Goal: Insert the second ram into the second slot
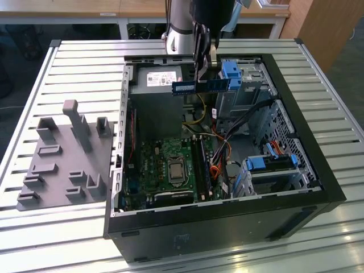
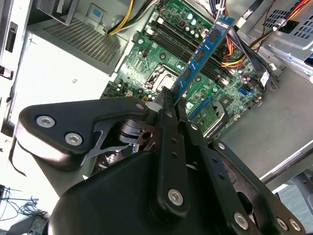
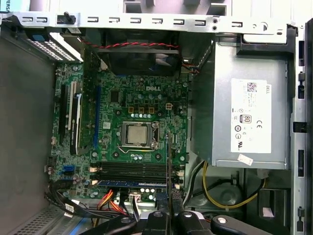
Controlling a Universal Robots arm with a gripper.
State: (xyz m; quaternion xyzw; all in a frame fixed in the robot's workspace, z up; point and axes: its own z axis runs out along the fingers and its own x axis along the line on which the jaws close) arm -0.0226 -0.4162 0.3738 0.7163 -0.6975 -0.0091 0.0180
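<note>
**Operator:** While the gripper (image 1: 200, 77) hangs over the open computer case (image 1: 227, 211), in what state are its fingers?

**Technician:** Clenched. In the exterior view the fingers (image 2: 167, 106) pinch the ram stick (image 2: 203, 49) near its middle, and both ends of the stick jut out free.

**Operator:** Where is the stick?

**Technician:** In the exterior view it is held level and on edge, in the air above the case. From that camera it appears in front of the power supply (image 1: 159, 78) and a blue drive clip (image 1: 230, 71). It touches neither the motherboard (image 1: 162, 156) nor the memory slots (image 3: 129, 170).

**Operator:** What lies around the slots?

**Technician:**
- A second blue stick (image 3: 129, 183) sits in the slot row, next to the dark slots.
- The processor socket (image 3: 137, 133) is just beside the row.
- Orange and red cables (image 2: 234, 59) bunch near one end of the slots.
- Yellow and black wires (image 3: 215, 193) loop out from the power supply near the other end.
- Black cables (image 1: 242, 119) run from the drive cage down towards the board.

**Operator:** And outside the case?

**Technician:** A grey holder plate (image 1: 62, 156) lies on the slatted table (image 1: 74, 57) at the exterior view's left, well apart from the gripper.
</note>
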